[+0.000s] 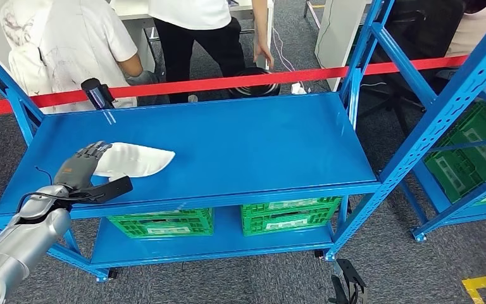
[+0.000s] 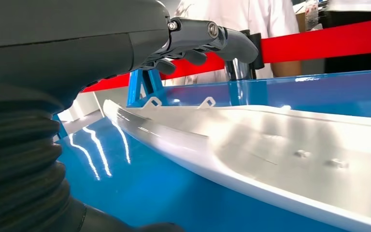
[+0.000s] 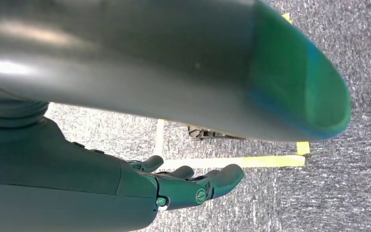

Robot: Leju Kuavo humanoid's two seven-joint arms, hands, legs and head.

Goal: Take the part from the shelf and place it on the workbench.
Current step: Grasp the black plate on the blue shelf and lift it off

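At the left of the head view our left hand (image 1: 83, 166) lies over the near end of the flat white moulded plastic part (image 1: 136, 160) on the blue metal shelf (image 1: 240, 142). Its fingers are spread above the part with nothing held. We should close on the edge firmly before lifting, since the glossy, shallow panel may slide. Our right hand (image 3: 193, 186) hangs empty, fingers loosely apart. A red barrier tape (image 1: 240, 81) and people stand behind; green crates (image 1: 290, 215) sit below.
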